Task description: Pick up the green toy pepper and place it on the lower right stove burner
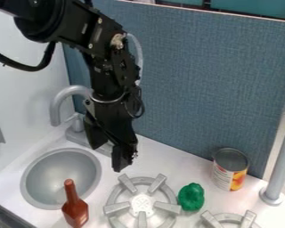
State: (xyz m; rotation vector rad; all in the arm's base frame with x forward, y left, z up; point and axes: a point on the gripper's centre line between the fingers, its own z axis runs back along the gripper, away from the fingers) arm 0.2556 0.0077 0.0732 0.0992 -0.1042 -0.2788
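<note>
Fingers (107, 156) hang parted and empty, red-brown bottle (75, 210) lower left, green pepper (191, 197) lower right.

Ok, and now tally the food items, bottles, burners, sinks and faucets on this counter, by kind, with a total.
Bottle: 1
Can: 1
Green pepper-like item: 1
Burners: 2, partly cut off
Sink: 1
Faucet: 1
Total: 7

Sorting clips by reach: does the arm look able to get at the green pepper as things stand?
Probably yes. The gripper hangs open and empty, and nothing covers the green pepper. The burner right beside it might crowd the grip; the can stands a little apart.
</note>
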